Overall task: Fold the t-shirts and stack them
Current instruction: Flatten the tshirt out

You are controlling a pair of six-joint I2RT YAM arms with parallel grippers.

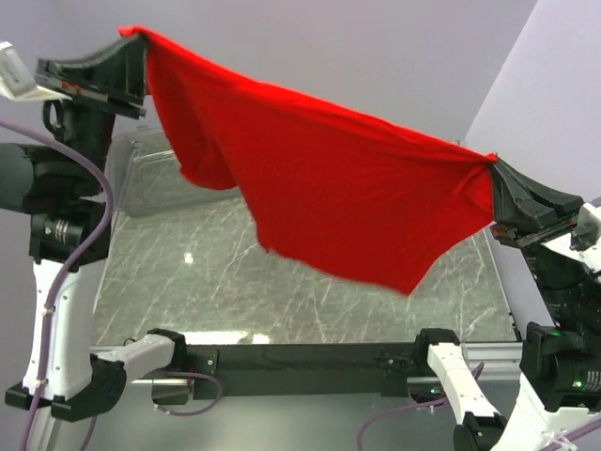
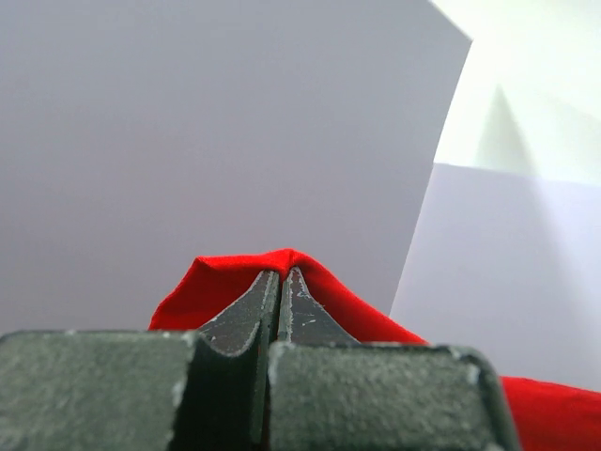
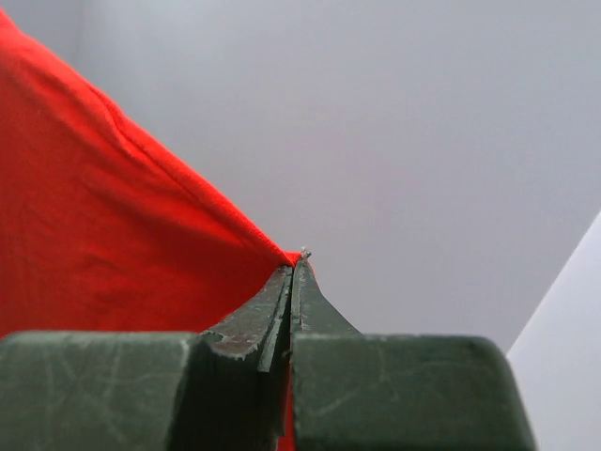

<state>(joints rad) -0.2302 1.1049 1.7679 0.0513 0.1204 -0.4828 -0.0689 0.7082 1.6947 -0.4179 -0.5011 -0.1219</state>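
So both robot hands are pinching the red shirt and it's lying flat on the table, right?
Not flat on the table. The left gripper and the right gripper both pinch the red t-shirt, but it hangs in the air, stretched between them above the table. The top external view shows this.

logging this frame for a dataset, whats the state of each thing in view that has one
shirt: unfolded, lifted, spread between both hands, lower edge hanging loose
left hand: shut on the shirt's edge, raised high
right hand: shut on the shirt's other edge, raised, lower than the left
bin: upright at back left, partly hidden behind the shirt
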